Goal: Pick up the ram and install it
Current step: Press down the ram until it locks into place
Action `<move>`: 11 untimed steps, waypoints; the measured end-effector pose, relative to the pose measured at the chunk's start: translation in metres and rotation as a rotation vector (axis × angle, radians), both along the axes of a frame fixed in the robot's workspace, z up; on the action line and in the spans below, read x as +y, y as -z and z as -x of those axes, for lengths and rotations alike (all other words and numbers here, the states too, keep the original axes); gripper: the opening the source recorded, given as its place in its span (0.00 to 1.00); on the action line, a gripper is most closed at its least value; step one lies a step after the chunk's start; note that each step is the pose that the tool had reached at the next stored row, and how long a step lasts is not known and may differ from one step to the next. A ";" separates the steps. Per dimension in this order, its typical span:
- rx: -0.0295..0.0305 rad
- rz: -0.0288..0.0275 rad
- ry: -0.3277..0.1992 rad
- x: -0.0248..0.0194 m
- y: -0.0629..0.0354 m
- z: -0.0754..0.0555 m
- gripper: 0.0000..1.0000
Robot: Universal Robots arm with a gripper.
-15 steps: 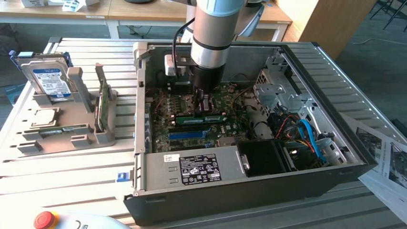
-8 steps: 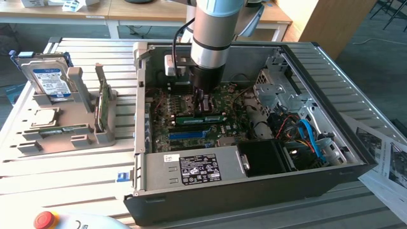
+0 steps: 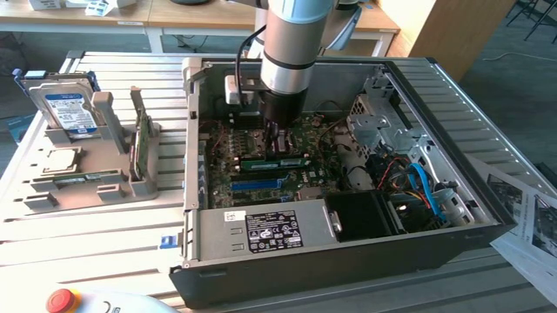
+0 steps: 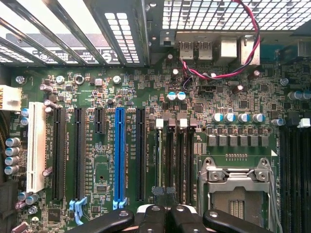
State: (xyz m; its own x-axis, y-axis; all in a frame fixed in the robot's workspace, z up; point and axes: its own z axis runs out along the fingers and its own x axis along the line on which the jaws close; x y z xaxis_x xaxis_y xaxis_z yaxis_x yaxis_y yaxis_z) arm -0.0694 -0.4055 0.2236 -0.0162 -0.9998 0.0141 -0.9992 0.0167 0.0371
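Below my hand lies the motherboard (image 4: 146, 97) with its long blue slot (image 4: 119, 155). Off to my side, outside the case (image 3: 487, 215), a hard drive (image 3: 68, 107) stands upright in a grey holder (image 3: 104, 189).

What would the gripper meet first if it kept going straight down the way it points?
Probably the ram standing in its slot on the motherboard. The shut gripper sits right above that stick, perhaps touching it already; depth is unclear.
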 end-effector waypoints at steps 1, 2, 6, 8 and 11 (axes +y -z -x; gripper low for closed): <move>0.0000 0.0000 0.000 0.0000 0.0001 0.000 0.11; 0.0000 0.0000 0.000 0.0000 0.0002 0.000 0.11; -0.0001 -0.0004 0.000 0.0000 0.0005 0.000 0.11; 0.0000 -0.0003 0.000 0.0000 0.0005 0.000 0.11; -0.0006 -0.0016 0.000 0.0002 -0.0007 0.000 0.11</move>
